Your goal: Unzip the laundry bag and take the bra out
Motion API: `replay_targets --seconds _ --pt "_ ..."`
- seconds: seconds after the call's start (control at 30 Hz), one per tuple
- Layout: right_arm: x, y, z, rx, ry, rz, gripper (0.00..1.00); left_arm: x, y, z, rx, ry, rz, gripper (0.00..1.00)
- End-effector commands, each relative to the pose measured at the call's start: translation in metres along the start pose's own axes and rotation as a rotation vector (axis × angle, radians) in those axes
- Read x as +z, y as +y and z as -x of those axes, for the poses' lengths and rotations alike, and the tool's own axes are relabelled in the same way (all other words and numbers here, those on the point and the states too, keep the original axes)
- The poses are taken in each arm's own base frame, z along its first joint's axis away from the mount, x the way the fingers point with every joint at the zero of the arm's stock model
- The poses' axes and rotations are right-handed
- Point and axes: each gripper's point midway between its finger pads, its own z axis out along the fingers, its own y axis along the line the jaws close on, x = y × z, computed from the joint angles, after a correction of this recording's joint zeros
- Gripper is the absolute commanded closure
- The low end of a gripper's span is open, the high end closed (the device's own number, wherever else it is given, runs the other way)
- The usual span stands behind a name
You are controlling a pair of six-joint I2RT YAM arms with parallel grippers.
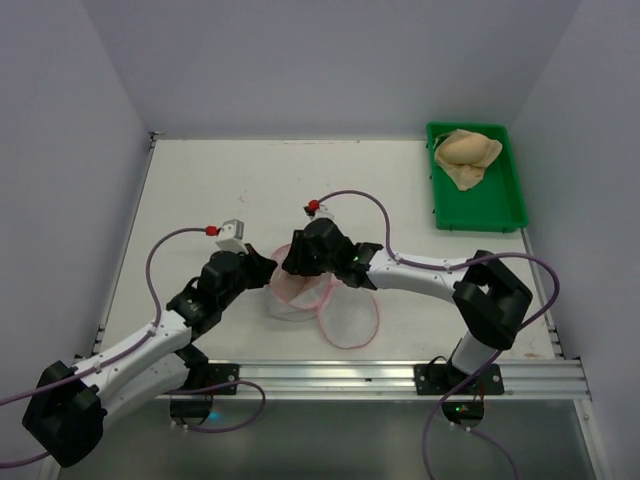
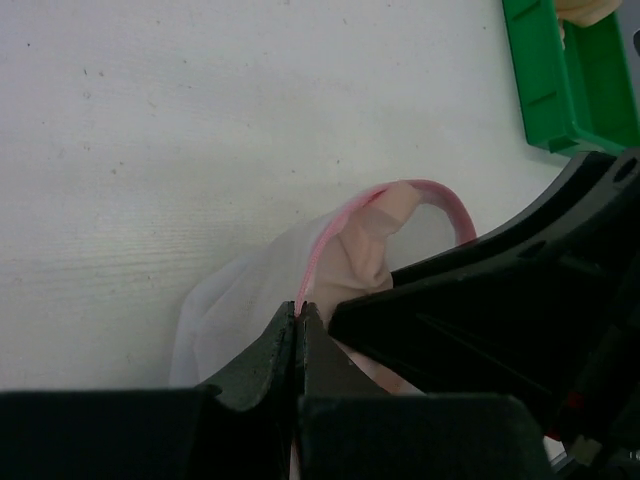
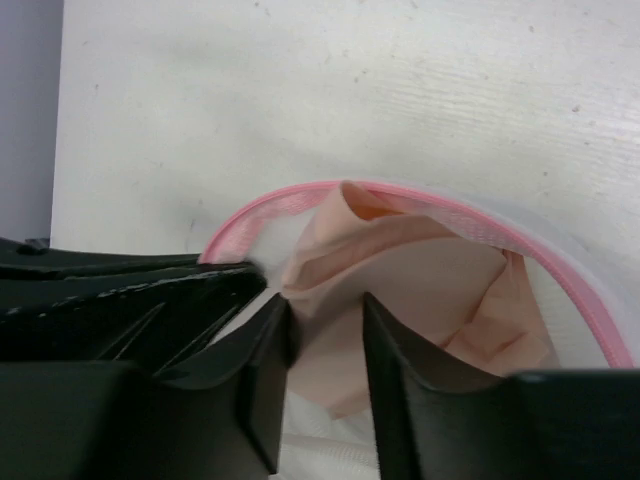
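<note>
Top view only: small round white-mesh laundry bag w/ pink zip edge (image 1: 288, 300) sits on white table (image 1: 200, 190), well apart from green plastic tray (image 1: 490, 200), on the tray's side toward my bases. Its round unzipped flap (image 1: 350, 316) lies flat, touching it.
Wrist views only: dusty-pink padded bra (image 3: 420, 290) crumpled inside, bag mouth facing my wrists; bra's long axis unclear.
L gripper (image 2: 300, 318): jaws together on pink rim.
R gripper (image 3: 326, 325): jaws part-way apart astride a bra fold; can't tell if gripping.

From above I see both my jaws meeting over the laundry bag (image 1: 287, 300) mid-counter (image 1: 200, 180). Its pink-rimmed flap (image 1: 350, 320) lies open just nearside of the right jaws. Well beyond them, a green tray (image 1: 480, 207) holds a beige garment (image 1: 466, 158).
</note>
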Motion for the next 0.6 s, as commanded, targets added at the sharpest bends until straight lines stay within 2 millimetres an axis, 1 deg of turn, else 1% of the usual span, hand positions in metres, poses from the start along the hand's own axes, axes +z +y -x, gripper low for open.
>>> replay_targets --seconds 0.0,0.07,0.1,0.17,0.23,0.27,0.3,0.33,0.37,0.4,0.43,0.47,0.5,0.57 --pt "0.005 -0.012 0.008 0.056 -0.035 -0.027 0.67 -0.003 -0.011 0.01 -0.024 -0.043 -0.051 1.0" --pt "0.003 -0.016 0.007 0.063 -0.023 -0.036 0.79 -0.003 -0.009 0.009 -0.023 -0.042 -0.04 1.0" --pt "0.001 -0.016 0.008 0.06 -0.026 -0.032 0.91 -0.003 -0.007 0.01 -0.022 -0.046 -0.027 1.0" --pt "-0.012 -0.006 0.016 0.042 -0.04 0.008 0.99 -0.003 -0.001 0.007 -0.021 -0.037 0.004 1.0" --pt "-0.026 0.006 0.024 0.01 -0.054 0.06 1.0 -0.002 0.004 0.009 -0.02 -0.045 0.032 1.0" --pt "-0.044 0.023 0.033 -0.007 -0.064 0.129 1.0 -0.002 0.007 0.008 -0.018 -0.041 0.048 1.0" --pt "-0.054 0.031 0.038 -0.02 -0.08 0.157 1.0 -0.002 0.01 0.009 -0.017 -0.046 0.065 1.0" --pt "-0.065 0.032 0.041 -0.047 -0.084 0.162 1.0 -0.001 0.01 0.01 -0.016 -0.048 0.073 1.0" --pt "-0.089 0.048 0.05 -0.068 -0.111 0.237 1.0 -0.001 0.013 0.01 -0.016 -0.046 0.087 1.0" --pt "-0.101 0.057 0.057 -0.093 -0.134 0.278 1.0 -0.001 0.014 0.011 -0.012 -0.048 0.096 1.0" --pt "-0.113 0.062 0.062 -0.133 -0.157 0.303 1.0 0.0 0.016 0.01 -0.012 -0.042 0.105 1.0" --pt "-0.137 0.076 0.073 -0.157 -0.194 0.362 1.0 0.001 0.014 0.01 -0.008 -0.041 0.104 1.0" --pt "-0.148 0.08 0.078 -0.173 -0.205 0.385 1.0 0.002 0.016 0.009 -0.006 -0.038 0.109 1.0" --pt "-0.17 0.085 0.096 -0.175 -0.252 0.417 1.0 0.004 0.018 0.006 -0.007 -0.024 0.12 1.0"
